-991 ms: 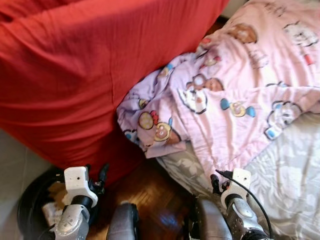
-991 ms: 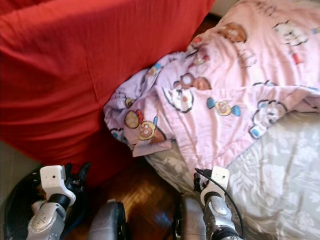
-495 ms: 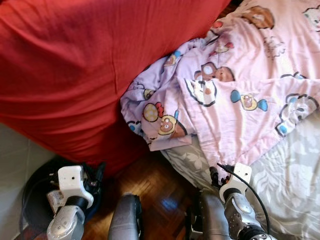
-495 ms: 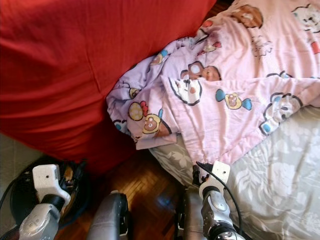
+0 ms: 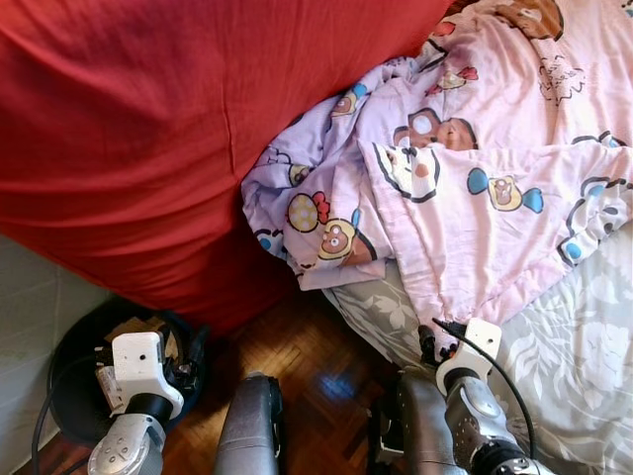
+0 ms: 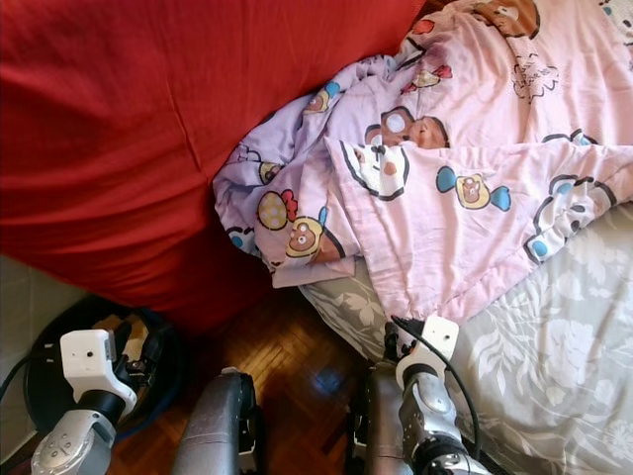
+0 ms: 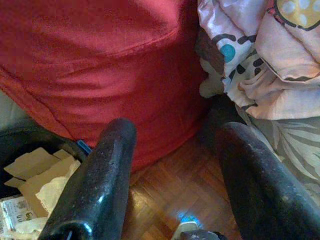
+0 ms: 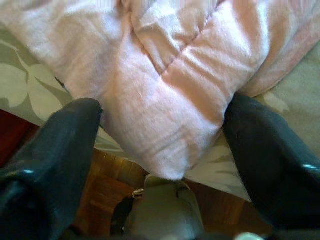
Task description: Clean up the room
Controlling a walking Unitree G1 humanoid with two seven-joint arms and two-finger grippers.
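Since a moment ago nothing has shifted but my view. Left gripper (image 7: 175, 175) hangs spread and empty, black bin (image 5: 74, 386) beneath it, red cushion (image 5: 178, 129) ahead. Right gripper (image 8: 160, 150), fingers wide, holds nothing; pink blanket (image 8: 165, 85) lies just ahead, its corner between them.

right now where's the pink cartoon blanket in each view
Left eye view: pink cartoon blanket, upper right, draped over the bed.
Right eye view: upper right.
Left wrist view: a bunched fold in one corner.
Right wrist view: its hanging corner between the fingers.
Shared landmark: grey floral sheet.
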